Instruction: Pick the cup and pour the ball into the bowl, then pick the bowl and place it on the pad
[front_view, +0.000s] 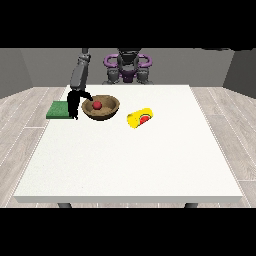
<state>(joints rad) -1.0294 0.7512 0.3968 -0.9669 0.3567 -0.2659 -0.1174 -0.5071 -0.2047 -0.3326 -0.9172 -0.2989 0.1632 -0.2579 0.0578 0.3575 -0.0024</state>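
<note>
The bowl (101, 108) is the reference item. It is brown, stands upright on the white table (130, 160), and sits toward the far part of the tabletop, at the view's left of centre.

Ball (97, 105): red, lying inside the bowl, near its middle.

Cup (140, 118): yellow, lying on its side on the table, just beside the bowl toward the view's right and slightly nearer the camera. The two do not touch. Its outer side faces the camera and shows a red print.

Pad (59, 110): green, flat on the table at its left edge, on the opposite side of the bowl from the cup. A gap of table separates pad and bowl.

Hand at the view's left (76, 102): black, hanging from a grey forearm between pad and bowl. One digit reaches toward the bowl's left rim and appears to meet it; the others point downward beside the bowl's outer wall. Whether the hand is closed on the rim cannot be determined.

Only a sliver of the other hand is in view, at the top right edge.
</note>
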